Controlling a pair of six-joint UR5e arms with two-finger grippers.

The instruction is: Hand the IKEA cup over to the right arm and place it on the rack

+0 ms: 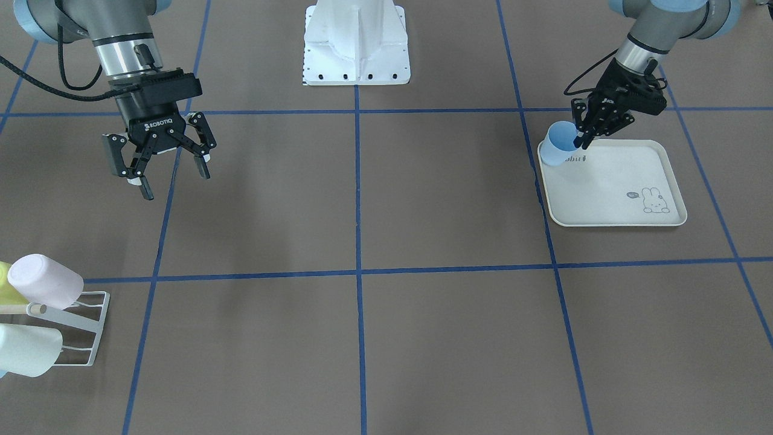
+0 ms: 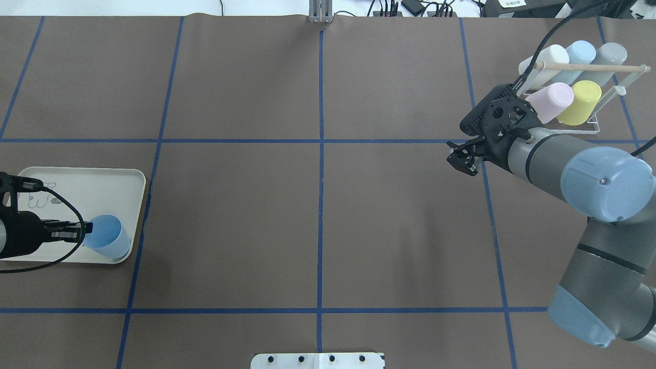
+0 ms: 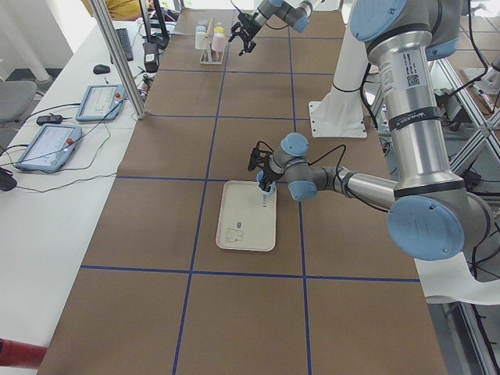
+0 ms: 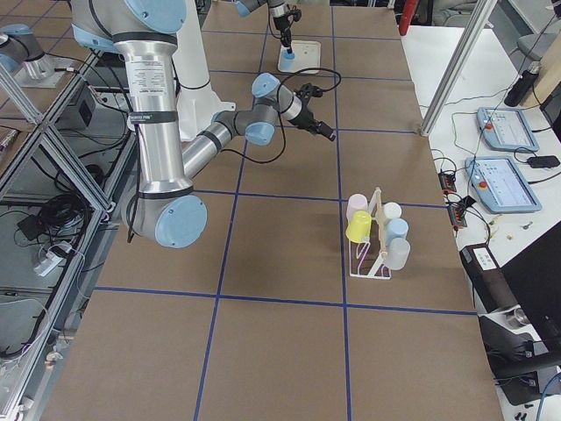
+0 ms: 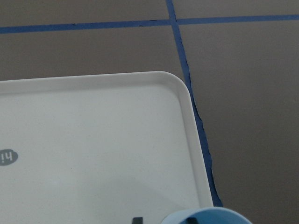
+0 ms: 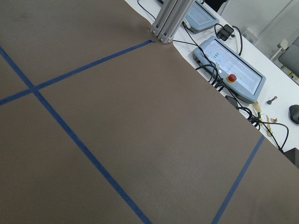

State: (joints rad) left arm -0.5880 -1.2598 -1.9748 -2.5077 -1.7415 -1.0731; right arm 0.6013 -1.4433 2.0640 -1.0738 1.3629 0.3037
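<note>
While the left gripper (image 1: 581, 140) is closing on the rim of the blue cup (image 1: 557, 150) at a corner of the tray (image 1: 610, 181), apparently ready to carry it across for the handover, the right gripper (image 1: 174, 181) hangs wide open and empty, well apart from the rack (image 1: 90, 329).

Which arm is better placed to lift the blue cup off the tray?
Left: the left gripper straddles the rim of the blue cup on the tray; the right gripper hangs open, far off by the rack.
</note>
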